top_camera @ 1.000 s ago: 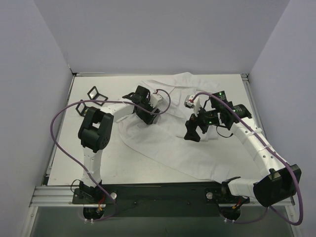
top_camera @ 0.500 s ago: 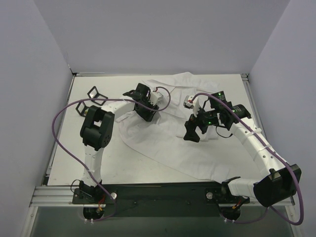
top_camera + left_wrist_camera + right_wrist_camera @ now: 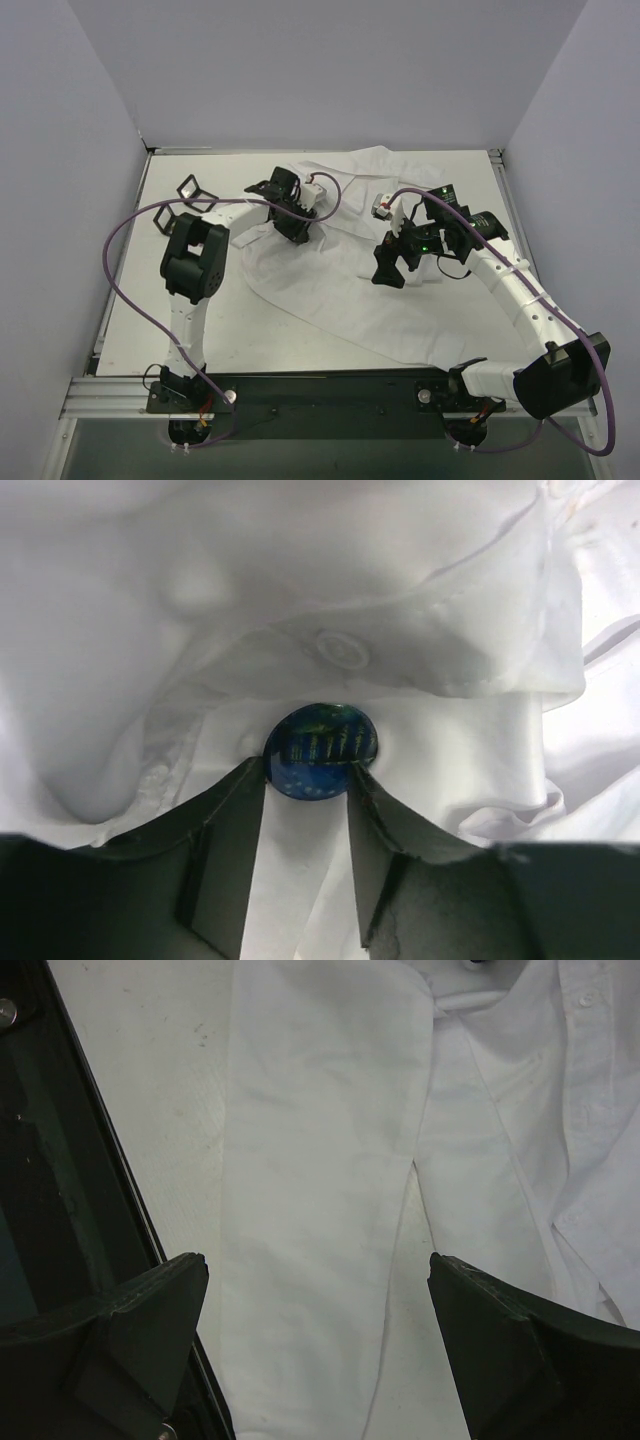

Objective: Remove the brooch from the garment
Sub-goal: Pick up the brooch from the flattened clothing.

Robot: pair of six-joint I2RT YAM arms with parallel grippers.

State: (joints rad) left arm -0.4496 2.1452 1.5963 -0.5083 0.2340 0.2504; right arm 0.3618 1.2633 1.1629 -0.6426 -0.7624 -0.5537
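Observation:
The garment (image 3: 340, 290) is a big white shirt spread across the table. In the left wrist view its folds (image 3: 330, 580) fill the frame. The brooch (image 3: 320, 748) is a round, dark blue, glossy disc pinned just below a white button (image 3: 342, 650). My left gripper (image 3: 307, 770) is closing on the brooch, one fingertip against each lower side. In the top view the left gripper (image 3: 290, 222) is down on the shirt's upper part, and it hides the brooch there. My right gripper (image 3: 388, 268) (image 3: 320, 1280) hovers open over flat shirt fabric (image 3: 320, 1160), holding nothing.
Two small black frame-like objects (image 3: 195, 188) (image 3: 165, 222) lie on the white table (image 3: 150, 300) at the left, near the left arm. Grey walls close in the table on three sides. The table's dark edge (image 3: 60, 1210) shows at the left of the right wrist view.
The left jaws have narrowed onto the brooch, and the left wrist has shifted slightly toward the back. The right arm has stayed still and open.

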